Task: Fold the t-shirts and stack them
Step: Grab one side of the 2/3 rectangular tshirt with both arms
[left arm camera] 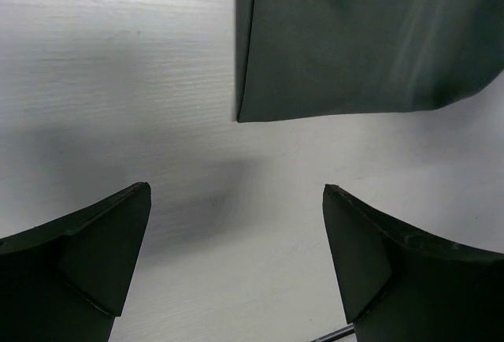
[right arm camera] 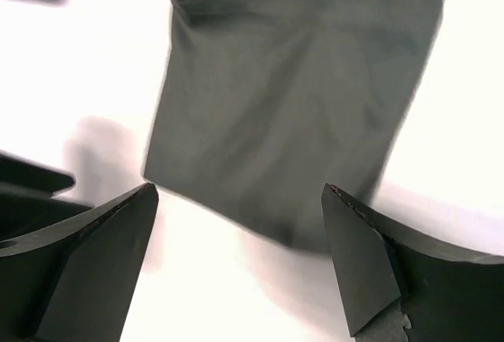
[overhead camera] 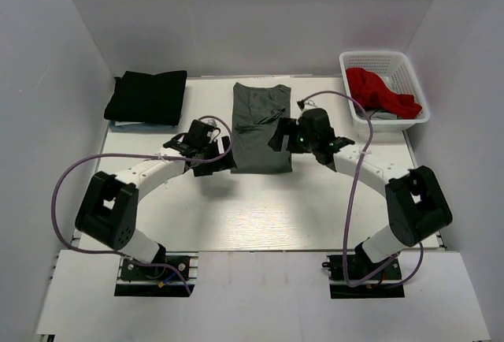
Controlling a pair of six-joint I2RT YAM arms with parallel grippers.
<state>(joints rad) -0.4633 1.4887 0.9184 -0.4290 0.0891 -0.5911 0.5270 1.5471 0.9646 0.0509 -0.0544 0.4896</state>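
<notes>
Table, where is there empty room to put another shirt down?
The biggest bare patch is the near strip of table, in front of the dark grey t-shirt. The far side is crowded: black t-shirt, the grey one, white basket.

My white flat table (overhead camera: pixel 244 216) has three things lying on it. A dark grey cloth t-shirt (overhead camera: pixel 262 129), folded into a long strip, lies in the middle. A black folded cloth t-shirt (overhead camera: pixel 147 96) lies at the far left corner. A white plastic mesh basket (overhead camera: pixel 374 60) sits at the far right corner.
</notes>
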